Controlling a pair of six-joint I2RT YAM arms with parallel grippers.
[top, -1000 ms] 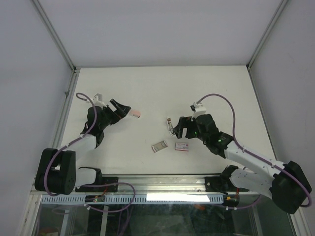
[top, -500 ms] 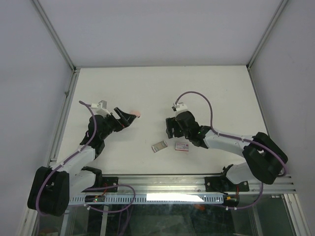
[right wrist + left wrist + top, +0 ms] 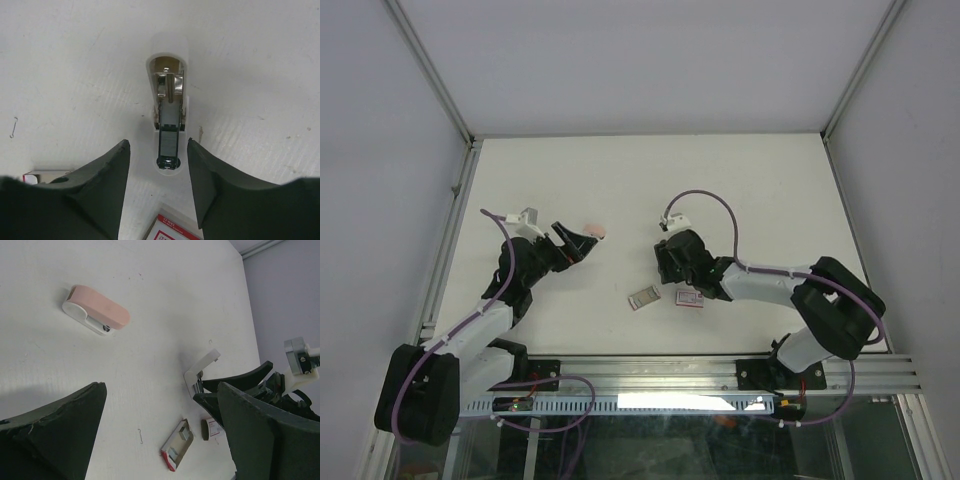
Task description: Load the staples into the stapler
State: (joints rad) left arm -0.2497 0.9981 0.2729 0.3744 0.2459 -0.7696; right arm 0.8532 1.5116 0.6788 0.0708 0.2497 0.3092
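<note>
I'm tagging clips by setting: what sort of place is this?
Probably a lab robot cell: a white table boxed in by plain panels on aluminium framing, with a left arm and right arm bolted to a rail at its near edge.

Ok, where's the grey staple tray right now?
Top view: the grey tray lies centre, near the front edge of the table, just left of the red-labelled box.
</note>
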